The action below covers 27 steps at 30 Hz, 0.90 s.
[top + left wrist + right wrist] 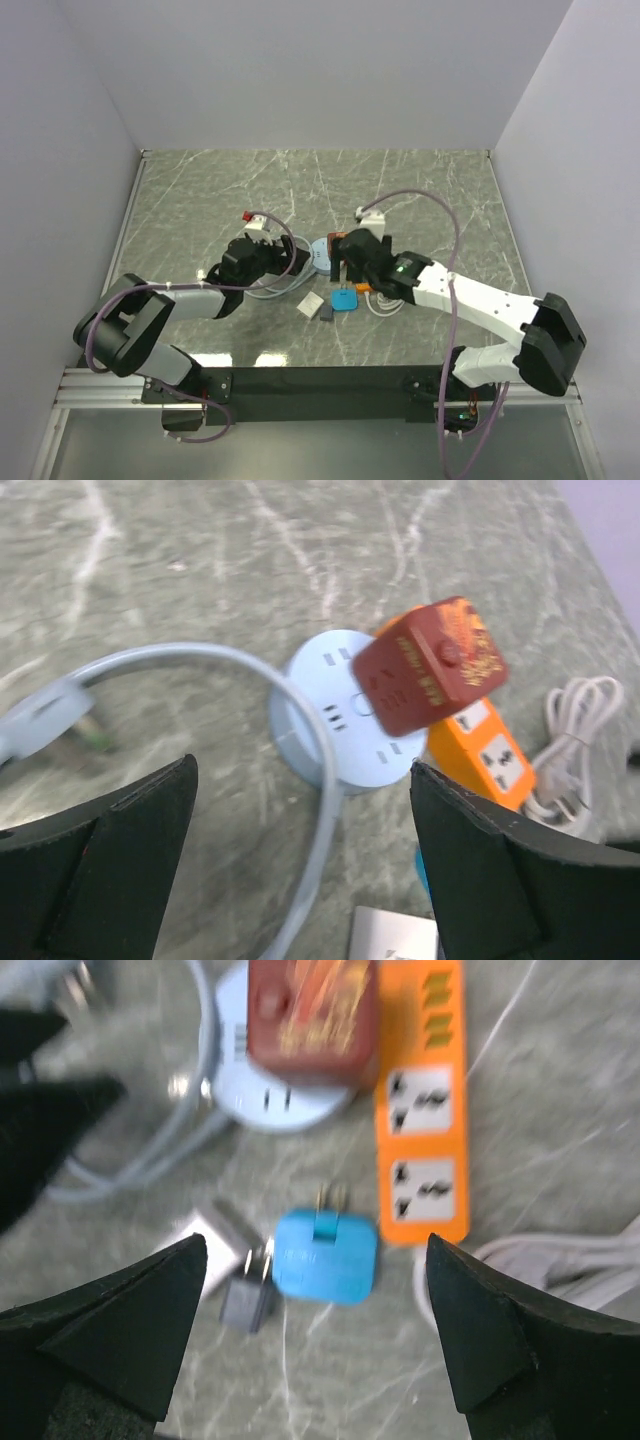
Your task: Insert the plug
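A red-brown plug adapter (428, 665) sits on the round pale-blue socket hub (345, 730), slightly tilted; I cannot tell how deep it is seated. It also shows in the right wrist view (312, 1020) on the hub (260, 1100). My left gripper (303, 770) is open and empty, just left of the hub (320, 255). My right gripper (316, 1245) is open and empty, hovering above a blue plug (325, 1255). In the top view the left gripper (285, 262) and the right gripper (347, 272) flank the hub.
An orange power strip (420, 1110) lies right of the hub. A grey plug (245, 1300) and a white block (200, 1240) lie beside the blue plug. The hub's pale cable (310, 780) loops left. White cables (570, 740) lie right.
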Tool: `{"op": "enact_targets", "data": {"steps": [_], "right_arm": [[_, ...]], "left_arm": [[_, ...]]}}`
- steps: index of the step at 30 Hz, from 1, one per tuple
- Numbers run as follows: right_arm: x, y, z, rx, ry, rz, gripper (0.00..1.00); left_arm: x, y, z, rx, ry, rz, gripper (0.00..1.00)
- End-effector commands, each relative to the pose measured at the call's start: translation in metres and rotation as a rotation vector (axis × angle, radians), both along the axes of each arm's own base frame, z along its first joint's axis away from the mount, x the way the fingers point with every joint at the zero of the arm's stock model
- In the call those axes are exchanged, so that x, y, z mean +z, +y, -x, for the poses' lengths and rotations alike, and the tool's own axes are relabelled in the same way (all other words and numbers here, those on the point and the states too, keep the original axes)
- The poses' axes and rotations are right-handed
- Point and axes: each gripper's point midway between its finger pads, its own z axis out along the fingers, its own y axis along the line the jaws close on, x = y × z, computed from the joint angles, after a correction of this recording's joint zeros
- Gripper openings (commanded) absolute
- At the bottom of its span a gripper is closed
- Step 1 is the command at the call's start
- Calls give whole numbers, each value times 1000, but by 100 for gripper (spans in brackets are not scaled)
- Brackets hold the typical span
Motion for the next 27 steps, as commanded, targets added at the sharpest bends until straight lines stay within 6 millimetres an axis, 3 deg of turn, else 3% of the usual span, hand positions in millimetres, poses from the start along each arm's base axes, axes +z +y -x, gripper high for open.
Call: {"op": "enact_targets", "data": {"steps": [1, 9, 11, 15, 27], "right_arm": [[-16, 15, 21, -5, 61, -24, 96], [-44, 58, 47, 81, 152, -49, 87], [-54, 67, 50, 101, 180, -31, 80], [-69, 69, 57, 108, 228, 22, 70], [-92, 73, 65, 125, 282, 15, 56]], "left_arm": [[0, 17, -6, 114, 1, -7, 92], [-14, 10, 0, 66, 26, 1, 72], [-21, 10, -1, 64, 34, -19, 68], [-25, 9, -1, 55, 36, -31, 63], [-33, -10, 7, -30, 10, -90, 67]]}}
